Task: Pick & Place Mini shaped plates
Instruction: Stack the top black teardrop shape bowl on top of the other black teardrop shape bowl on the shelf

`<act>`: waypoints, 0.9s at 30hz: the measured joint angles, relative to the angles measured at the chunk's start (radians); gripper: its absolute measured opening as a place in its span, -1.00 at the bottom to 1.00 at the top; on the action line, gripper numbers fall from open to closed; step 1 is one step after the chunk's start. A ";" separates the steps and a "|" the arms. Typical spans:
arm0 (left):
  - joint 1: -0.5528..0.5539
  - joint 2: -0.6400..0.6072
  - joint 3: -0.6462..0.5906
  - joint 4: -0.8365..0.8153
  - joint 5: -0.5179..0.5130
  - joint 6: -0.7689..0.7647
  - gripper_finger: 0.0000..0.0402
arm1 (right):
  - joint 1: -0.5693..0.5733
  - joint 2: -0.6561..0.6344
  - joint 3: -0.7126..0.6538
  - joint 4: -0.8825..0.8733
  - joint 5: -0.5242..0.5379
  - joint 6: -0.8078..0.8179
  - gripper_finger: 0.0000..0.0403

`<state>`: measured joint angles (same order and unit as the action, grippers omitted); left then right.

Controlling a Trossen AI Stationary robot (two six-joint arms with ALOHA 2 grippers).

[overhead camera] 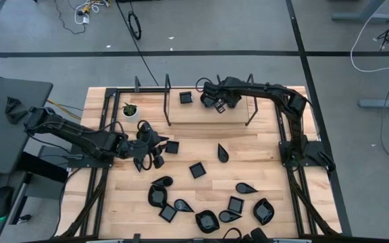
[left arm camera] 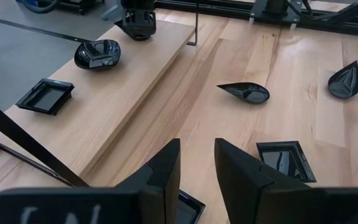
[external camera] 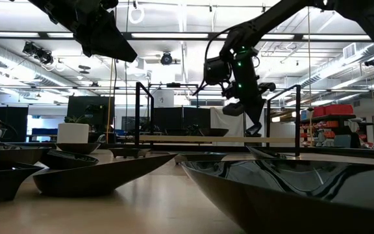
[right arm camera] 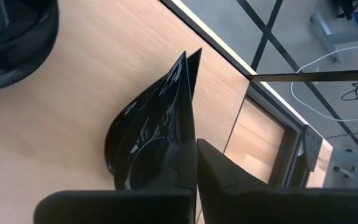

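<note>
- Black glossy teardrop plate (right arm camera: pixel 151 140) sits pinched between the right gripper's (overhead camera: pixel 216 104) closed fingers, over the raised wooden shelf (overhead camera: pixel 208 111) at the table's far side.
- A square plate (overhead camera: pixel 186 98) and a rounded plate (left arm camera: pixel 97 53) rest on that shelf.
- Left gripper (left arm camera: pixel 197 165) hovers over the table's left-middle part, fingers parted, grasping nothing, above a square plate (left arm camera: pixel 284 158).
- More plates lie scattered near the front edge.

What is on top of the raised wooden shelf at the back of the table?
On the shelf sit a square plate and a rounded plate. The right tool holds a teardrop plate there; underneath it is hidden.
</note>
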<state>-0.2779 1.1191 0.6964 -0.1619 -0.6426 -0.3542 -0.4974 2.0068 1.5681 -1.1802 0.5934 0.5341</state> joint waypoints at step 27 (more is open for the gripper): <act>0.000 0.000 0.000 0.000 0.000 0.000 -0.47 | -0.003 -0.001 -0.010 0.122 -0.101 -0.109 -0.48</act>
<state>-0.2780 1.1191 0.6964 -0.1619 -0.6426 -0.3542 -0.5007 2.0060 1.5581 -1.0584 0.4922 0.4248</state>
